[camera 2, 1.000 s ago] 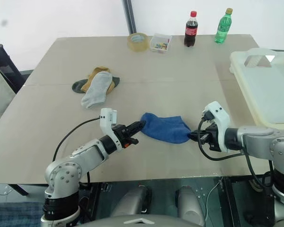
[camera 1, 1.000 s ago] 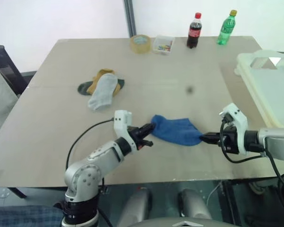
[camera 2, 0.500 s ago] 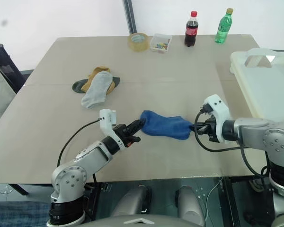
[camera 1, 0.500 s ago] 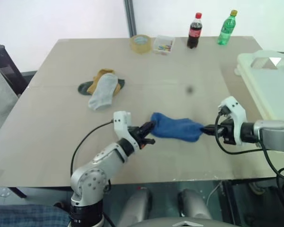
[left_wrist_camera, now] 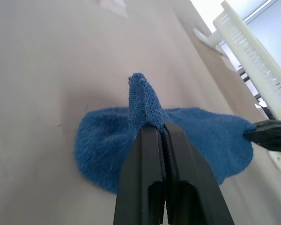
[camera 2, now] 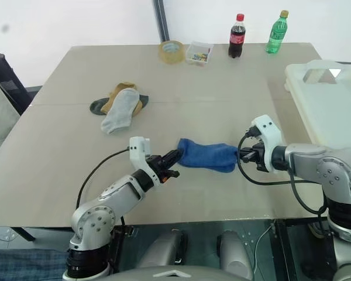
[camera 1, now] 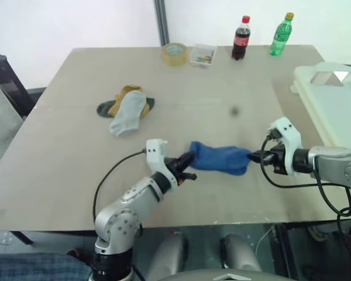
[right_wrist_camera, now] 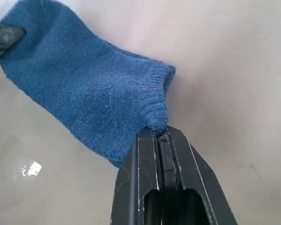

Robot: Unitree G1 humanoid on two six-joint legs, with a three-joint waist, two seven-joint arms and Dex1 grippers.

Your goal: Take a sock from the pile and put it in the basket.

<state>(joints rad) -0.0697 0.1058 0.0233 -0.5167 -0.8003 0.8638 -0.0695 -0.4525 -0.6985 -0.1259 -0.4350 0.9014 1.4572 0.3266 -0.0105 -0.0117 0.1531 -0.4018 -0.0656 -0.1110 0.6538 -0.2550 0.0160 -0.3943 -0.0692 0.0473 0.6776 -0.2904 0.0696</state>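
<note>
- The blue sock (camera 1: 219, 158) hangs stretched between the two hands, low centre of the head view, over the near part of the table (camera 1: 222, 88).
- The left hand (camera 1: 187, 164) is clamped tight on the sock's left end; in the left wrist view a fold of blue knit stands up out of the closed fingers (left_wrist_camera: 145, 173).
- The right hand (camera 1: 255, 157) is pinched closed on the sock's right end; the right wrist view shows its cuff bunched into the fingers (right_wrist_camera: 150, 187).
- The pile (camera 1: 127, 108) lies upper left of centre, well apart from the held sock: three socks, a grey one on top, a mustard one and a dark green one under it.
- The basket (camera 1: 333, 105) sits at the right edge of the frame, its rim partly cut off, with its near part just beyond the right hand.
- Bare table lies between the sock and the basket, and across the whole middle of the frame.
- Along the table's far edge, top centre: one roll of tape (camera 1: 174, 53), one small clear box (camera 1: 202, 55), and two bottles, a cola bottle (camera 1: 240, 38) and a green bottle (camera 1: 279, 35).
- The table's near edge runs just below both hands.
</note>
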